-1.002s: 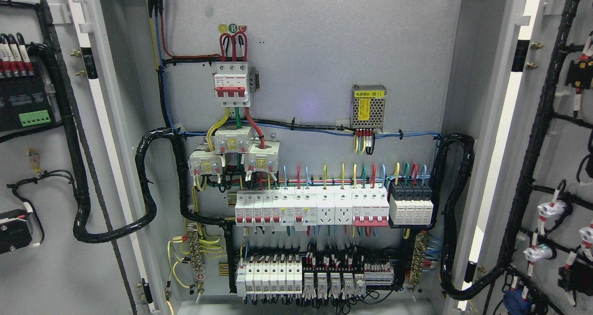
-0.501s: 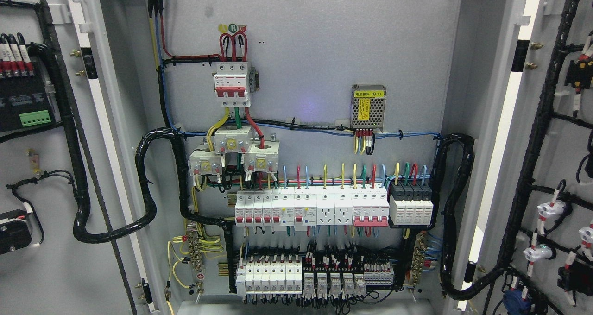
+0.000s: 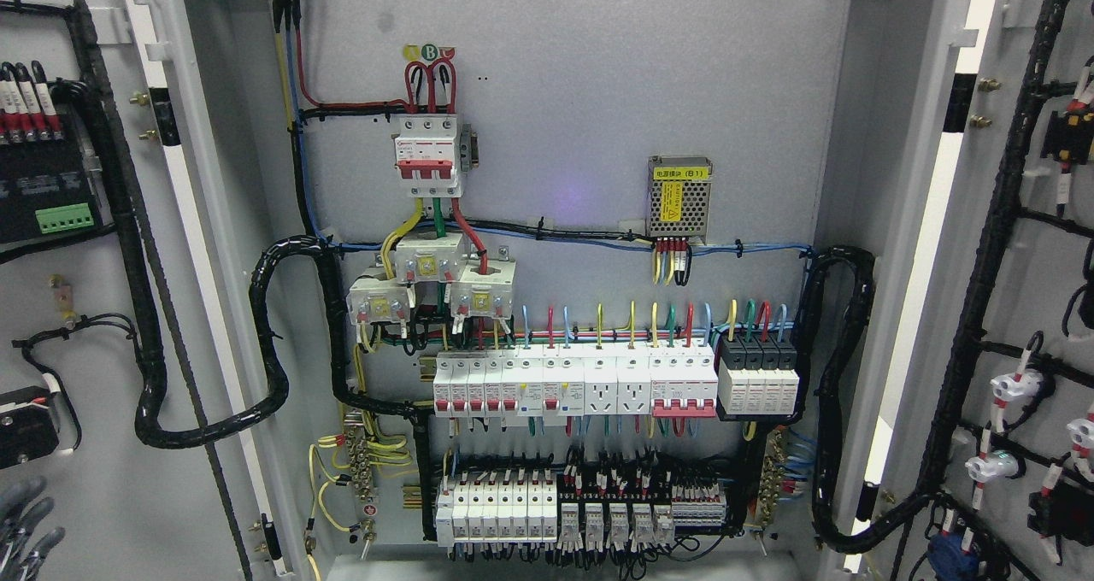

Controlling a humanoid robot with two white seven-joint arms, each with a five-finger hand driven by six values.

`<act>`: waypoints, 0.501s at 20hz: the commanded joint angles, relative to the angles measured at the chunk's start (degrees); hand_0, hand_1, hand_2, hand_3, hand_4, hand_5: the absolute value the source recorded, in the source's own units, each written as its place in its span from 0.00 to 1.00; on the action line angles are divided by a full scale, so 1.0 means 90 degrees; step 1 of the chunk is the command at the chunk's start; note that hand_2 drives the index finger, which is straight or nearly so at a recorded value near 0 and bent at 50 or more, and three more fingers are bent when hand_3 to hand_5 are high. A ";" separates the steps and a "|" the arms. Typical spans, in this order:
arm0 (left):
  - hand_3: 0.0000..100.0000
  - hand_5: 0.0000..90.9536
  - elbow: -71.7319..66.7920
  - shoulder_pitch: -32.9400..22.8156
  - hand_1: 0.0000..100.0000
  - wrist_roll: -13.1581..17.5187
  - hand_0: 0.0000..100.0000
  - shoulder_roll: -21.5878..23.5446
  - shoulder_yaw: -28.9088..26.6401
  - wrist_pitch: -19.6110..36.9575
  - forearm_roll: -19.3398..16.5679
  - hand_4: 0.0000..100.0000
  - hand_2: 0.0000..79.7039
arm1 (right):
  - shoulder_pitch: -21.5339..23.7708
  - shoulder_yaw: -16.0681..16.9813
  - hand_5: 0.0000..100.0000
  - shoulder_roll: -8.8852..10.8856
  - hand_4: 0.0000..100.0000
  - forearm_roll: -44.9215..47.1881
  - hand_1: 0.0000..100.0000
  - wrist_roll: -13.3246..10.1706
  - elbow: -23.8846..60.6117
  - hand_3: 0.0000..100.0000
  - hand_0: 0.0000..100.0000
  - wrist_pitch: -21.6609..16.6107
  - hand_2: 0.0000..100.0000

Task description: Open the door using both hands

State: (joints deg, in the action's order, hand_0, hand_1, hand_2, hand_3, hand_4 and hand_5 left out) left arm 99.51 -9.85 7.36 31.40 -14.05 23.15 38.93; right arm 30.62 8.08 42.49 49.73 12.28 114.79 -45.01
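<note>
Both doors of the electrical cabinet stand fully open. The left door (image 3: 94,325) fills the left edge of the head view, its inner face turned toward the camera; the right door (image 3: 1026,308) fills the right edge in the same way. Each inner face carries black wiring looms and mounted components.

The left hand (image 3: 24,525) shows only at the lower left corner, in front of the bottom of the left door. Its grey fingers (image 3: 34,513) are spread and relaxed and grasp nothing. Whether they touch the door surface cannot be told. The right hand is out of view.

Between the doors, the cabinet back panel (image 3: 581,77) is exposed. Components on it:

- A three-pole main breaker (image 3: 425,155) with red toggles, upper left, fed by red wires from above.
- Three white current transformers (image 3: 432,284) directly below the breaker.
- A small perforated power supply (image 3: 679,195) with a yellow label, right of centre.
- A row of white breakers and sockets (image 3: 574,382) across the middle, with a black-topped module group (image 3: 758,370) at its right end.
- A lower row of white breakers and terminal blocks (image 3: 581,513) near the cabinet floor.

A black corrugated conduit (image 3: 272,342) loops from the left door into the cabinet, and a second conduit (image 3: 833,393) loops in from the right door.
</note>
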 commanded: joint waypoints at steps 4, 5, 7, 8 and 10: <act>0.00 0.00 0.0741 -0.0722 0.00 0.0013 0.00 -0.0012 0.0975 0.0006 -0.0126 0.03 0.00 | -0.0013 -0.1247 0.00 0.0054 0.00 -0.0563 0.00 0.0013 0.0000 0.00 0.11 -0.0653 0.00; 0.00 0.00 0.0741 -0.0781 0.00 0.0013 0.00 -0.0012 0.1043 0.0006 -0.0204 0.03 0.00 | -0.0023 -0.1433 0.00 0.0044 0.00 -0.0700 0.00 0.0013 -0.0010 0.00 0.11 -0.0644 0.00; 0.00 0.00 0.0741 -0.0917 0.00 0.0013 0.00 -0.0080 0.1122 -0.0004 -0.0302 0.03 0.00 | -0.0042 -0.1775 0.00 0.0005 0.00 -0.0857 0.00 0.0003 -0.0058 0.00 0.11 -0.0634 0.00; 0.00 0.00 0.0741 -0.1005 0.00 0.0013 0.00 -0.0139 0.1132 -0.0004 -0.0341 0.03 0.00 | -0.0071 -0.1979 0.00 -0.0014 0.00 -0.0886 0.00 0.0003 -0.0117 0.00 0.11 -0.0634 0.00; 0.00 0.00 0.0741 -0.1122 0.00 0.0013 0.00 -0.0246 0.1219 -0.0024 -0.0507 0.03 0.00 | -0.0140 -0.2467 0.00 -0.0024 0.00 -0.0896 0.00 0.0003 -0.0273 0.00 0.11 -0.0634 0.00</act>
State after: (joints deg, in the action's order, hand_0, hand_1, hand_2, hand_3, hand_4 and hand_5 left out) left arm 103.46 -16.43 7.28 30.94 -8.41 23.16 36.76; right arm 30.14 -0.48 42.61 44.22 12.42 114.40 -45.01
